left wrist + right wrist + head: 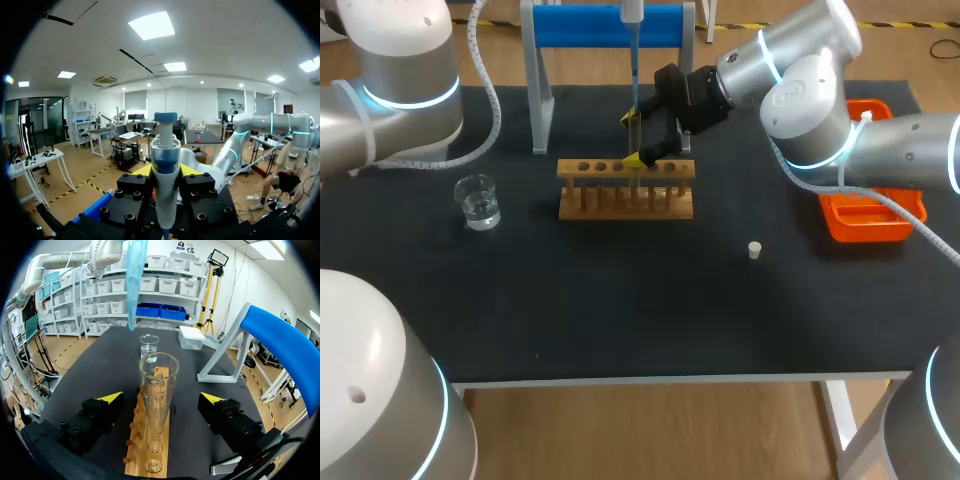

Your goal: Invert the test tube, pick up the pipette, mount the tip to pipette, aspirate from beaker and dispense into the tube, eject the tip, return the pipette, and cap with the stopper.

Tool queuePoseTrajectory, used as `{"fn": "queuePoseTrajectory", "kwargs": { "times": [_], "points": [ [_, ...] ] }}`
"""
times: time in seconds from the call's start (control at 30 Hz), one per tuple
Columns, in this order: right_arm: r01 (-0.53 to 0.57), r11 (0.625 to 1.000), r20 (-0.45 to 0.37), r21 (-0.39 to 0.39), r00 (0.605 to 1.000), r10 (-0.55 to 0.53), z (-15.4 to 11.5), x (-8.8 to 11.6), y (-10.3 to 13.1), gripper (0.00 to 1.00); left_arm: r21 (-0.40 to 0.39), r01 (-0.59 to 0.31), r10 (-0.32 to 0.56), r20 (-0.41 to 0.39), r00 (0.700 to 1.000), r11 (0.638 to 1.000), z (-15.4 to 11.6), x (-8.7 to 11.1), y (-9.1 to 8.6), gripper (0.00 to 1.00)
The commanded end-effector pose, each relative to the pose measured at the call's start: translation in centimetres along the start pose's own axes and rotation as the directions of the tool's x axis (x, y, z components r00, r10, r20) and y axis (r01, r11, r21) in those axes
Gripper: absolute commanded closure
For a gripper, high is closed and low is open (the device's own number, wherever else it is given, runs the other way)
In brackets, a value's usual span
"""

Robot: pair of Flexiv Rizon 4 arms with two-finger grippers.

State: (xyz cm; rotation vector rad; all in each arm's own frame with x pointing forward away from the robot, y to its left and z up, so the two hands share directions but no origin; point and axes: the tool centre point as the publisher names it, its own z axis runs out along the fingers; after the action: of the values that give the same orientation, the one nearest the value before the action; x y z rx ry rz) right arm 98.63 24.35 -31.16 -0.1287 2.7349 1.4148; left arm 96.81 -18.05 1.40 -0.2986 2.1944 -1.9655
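The right hand [162, 399] is released, its fingers spread wide on either side of the test tube [158, 385]. The tube stands upright in the wooden rack [150, 450] at the middle of the counter [620, 310] and touches neither finger. The blue tip [134, 280] of the pipette [164, 200] hangs above the tube's mouth, apart from it. The left hand [166, 171] is clenched on the pipette's body. The beaker [478, 202] sits left of the rack, and the stopper [755, 250] lies nearer, to the right.
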Motion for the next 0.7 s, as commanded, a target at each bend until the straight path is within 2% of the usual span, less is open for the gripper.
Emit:
{"fn": "queuePoseTrajectory", "kwargs": {
  "times": [0.03, 0.7],
  "points": [
    [-0.001, 1.000, -0.004, 0.003, 1.000, 0.001, -0.1, -0.1, 0.0, 0.00, 0.009, 0.000, 0.000, -0.007, 1.000, 1.000, 0.2, -0.4, 0.3, 1.00],
    [-0.001, 1.000, -0.004, 0.003, 1.000, 0.001, -0.1, -0.1, 0.0, 0.00, 0.012, 0.014, -0.014, -0.010, 1.000, 1.000, 0.4, -1.0, 1.4, 1.00]
  ]
}}
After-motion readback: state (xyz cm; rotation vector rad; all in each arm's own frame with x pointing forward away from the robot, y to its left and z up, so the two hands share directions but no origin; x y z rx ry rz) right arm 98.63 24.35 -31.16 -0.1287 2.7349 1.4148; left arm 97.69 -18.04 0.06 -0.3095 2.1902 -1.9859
